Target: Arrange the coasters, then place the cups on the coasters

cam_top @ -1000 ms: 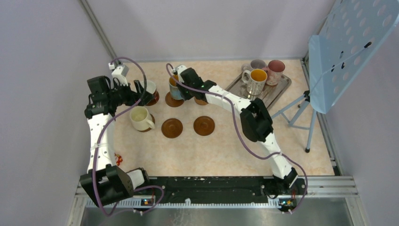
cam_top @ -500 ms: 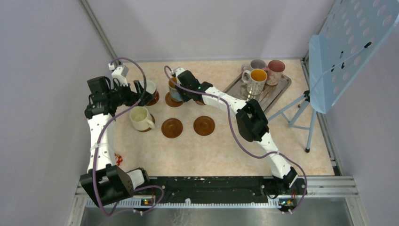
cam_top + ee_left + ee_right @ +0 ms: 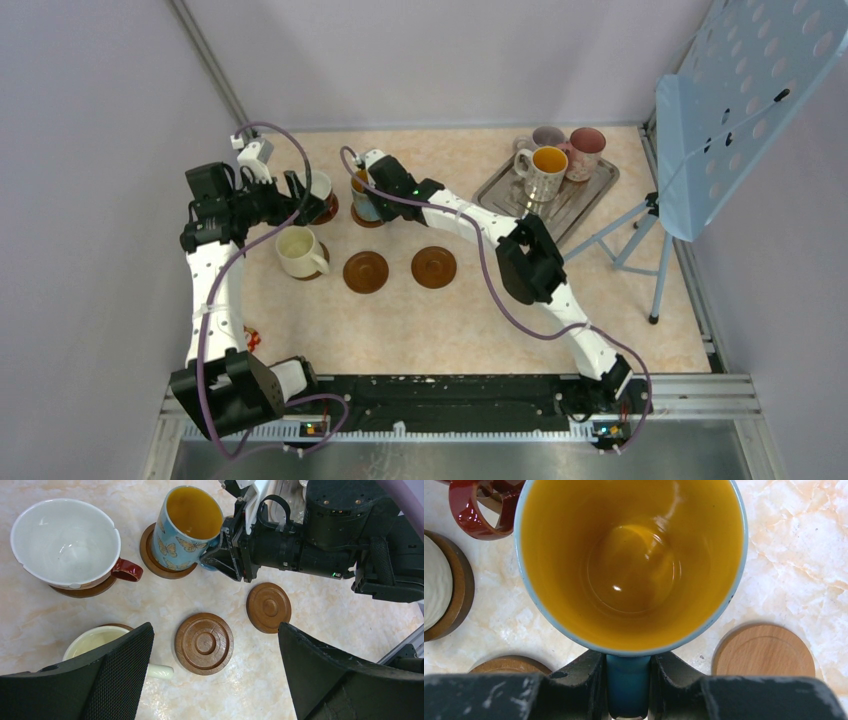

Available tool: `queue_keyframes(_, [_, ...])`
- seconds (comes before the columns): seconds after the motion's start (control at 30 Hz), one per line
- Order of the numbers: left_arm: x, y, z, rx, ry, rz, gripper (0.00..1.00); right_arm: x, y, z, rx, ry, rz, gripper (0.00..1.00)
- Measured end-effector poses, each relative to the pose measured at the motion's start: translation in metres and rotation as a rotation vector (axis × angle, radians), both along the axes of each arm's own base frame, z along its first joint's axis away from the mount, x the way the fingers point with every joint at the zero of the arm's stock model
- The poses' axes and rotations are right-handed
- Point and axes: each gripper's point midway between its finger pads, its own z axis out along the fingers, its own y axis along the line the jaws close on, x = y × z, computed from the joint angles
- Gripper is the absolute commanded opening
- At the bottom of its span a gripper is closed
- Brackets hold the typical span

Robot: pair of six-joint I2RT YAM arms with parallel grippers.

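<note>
My right gripper [image 3: 628, 670] is shut on the handle of a blue butterfly cup [image 3: 187, 527] with an orange inside [image 3: 631, 565]. The cup stands over a dark coaster [image 3: 150, 555] at the back [image 3: 365, 195]; I cannot tell whether it rests on it. A white cup with a red handle [image 3: 65, 540] and a cream cup [image 3: 297, 248] each sit on a coaster. Two dark coasters [image 3: 204, 643] [image 3: 268, 607] and a lighter one [image 3: 764, 652] lie bare. My left gripper [image 3: 214, 630] hangs open above them, holding nothing.
A silver tray [image 3: 590, 190] at the back right carries a white cup with an orange inside [image 3: 545, 170], a pink cup [image 3: 585, 150] and a lilac cup [image 3: 547, 137]. A blue perforated panel [image 3: 740, 90] on a stand [image 3: 630, 240] rises at the right edge.
My right gripper has carried the blue cup a little to the left, over the back coaster. The left arm has not moved.
</note>
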Motion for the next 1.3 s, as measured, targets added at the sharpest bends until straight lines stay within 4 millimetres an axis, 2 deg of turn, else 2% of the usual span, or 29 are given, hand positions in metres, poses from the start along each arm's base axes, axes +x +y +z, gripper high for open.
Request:
queue_keyframes(0.2, [0.000,0.000,0.000,0.001,-0.002,0.000,0.99,-0.003,0.002,0.000,-0.001,0.003,-0.001,0.18])
queue_keyframes(0.27, [0.000,0.000,0.000,0.001,-0.002,0.000,0.99,-0.003,0.002,0.001,0.001,0.006,-0.005,0.28])
queue_keyframes(0.4, [0.000,0.001,0.000,0.001,-0.002,0.001,0.99,-0.004,0.003,0.001,0.005,0.010,-0.010,0.35])
queue_keyframes(0.6, [0.000,0.001,0.000,0.000,-0.002,0.002,0.99,-0.002,0.010,0.012,0.034,-0.007,-0.010,0.38])
queue_keyframes(0.8, [0.000,0.002,0.000,0.000,-0.002,0.005,0.99,-0.002,0.011,0.013,0.046,-0.004,-0.016,0.38])
queue_keyframes(1.17, [0.000,0.002,0.000,0.000,-0.002,0.006,0.99,-0.010,0.009,-0.001,0.043,0.032,-0.019,0.39])
queue_keyframes(1.23, [0.000,0.002,0.000,0.000,-0.002,0.006,0.99,-0.013,0.007,-0.003,0.036,0.039,-0.020,0.41])
queue_keyframes(1.3, [0.000,0.002,0.000,0.000,-0.002,0.007,0.99,-0.017,0.003,-0.004,0.029,0.047,-0.021,0.49])
